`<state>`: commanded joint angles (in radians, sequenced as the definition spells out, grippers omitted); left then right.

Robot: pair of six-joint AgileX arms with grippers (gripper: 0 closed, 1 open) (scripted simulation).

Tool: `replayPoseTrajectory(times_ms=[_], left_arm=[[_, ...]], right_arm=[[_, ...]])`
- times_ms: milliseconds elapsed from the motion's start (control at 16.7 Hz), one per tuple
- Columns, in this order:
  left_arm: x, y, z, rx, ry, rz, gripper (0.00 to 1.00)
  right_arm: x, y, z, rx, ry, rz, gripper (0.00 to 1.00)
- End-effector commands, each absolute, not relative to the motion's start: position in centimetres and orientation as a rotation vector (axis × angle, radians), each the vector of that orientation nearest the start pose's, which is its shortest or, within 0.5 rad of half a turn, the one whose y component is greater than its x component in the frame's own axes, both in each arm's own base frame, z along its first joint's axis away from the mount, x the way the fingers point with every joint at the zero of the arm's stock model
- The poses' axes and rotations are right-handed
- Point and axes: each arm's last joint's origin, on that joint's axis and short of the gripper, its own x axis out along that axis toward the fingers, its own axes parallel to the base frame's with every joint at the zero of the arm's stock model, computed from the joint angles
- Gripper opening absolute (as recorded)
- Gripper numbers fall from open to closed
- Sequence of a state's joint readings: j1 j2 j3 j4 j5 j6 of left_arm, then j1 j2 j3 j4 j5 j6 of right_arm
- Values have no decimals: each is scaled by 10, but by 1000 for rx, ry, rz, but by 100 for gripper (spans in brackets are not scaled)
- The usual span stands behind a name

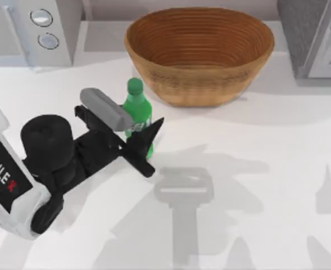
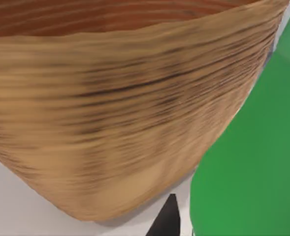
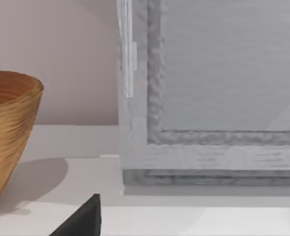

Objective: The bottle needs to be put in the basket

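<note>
Your left gripper point(image 1: 137, 135) has its fingers around the bottle point(image 1: 136, 107) at center left, so next lift it into the basket point(image 1: 199, 53) above.

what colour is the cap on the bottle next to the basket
Green, the same bright green as the bottle itself; its cap shows best in the top view.

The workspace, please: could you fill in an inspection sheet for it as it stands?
Surface: white table, shadows across it.
Job's things: green bottle upright on the table, outside the wicker basket, to the basket's left.
Clutter: nothing seen.
Claws: left claw at the bottle, fingers either side of it; grip cannot be judged.
Cables: nothing seen.
Surroundings: grey appliance with two dials at back left, grey framed box at back right.
</note>
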<state>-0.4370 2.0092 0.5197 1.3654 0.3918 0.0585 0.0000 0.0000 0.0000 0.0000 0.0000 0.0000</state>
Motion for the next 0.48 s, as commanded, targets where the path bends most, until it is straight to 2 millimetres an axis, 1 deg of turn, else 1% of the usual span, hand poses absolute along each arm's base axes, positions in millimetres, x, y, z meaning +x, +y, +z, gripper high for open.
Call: replayPoseTrajectory(times_ms=[120, 300, 480], left_arm=[[271, -128, 107, 44, 100, -810, 0], [250, -104, 138, 46, 81, -810, 0], [224, -81, 157, 47, 67, -807, 0]], right_arm=[[106, -1, 160, 0, 0, 0, 100], [106, -1, 160, 0, 0, 0, 100], [106, -1, 160, 0, 0, 0, 100]])
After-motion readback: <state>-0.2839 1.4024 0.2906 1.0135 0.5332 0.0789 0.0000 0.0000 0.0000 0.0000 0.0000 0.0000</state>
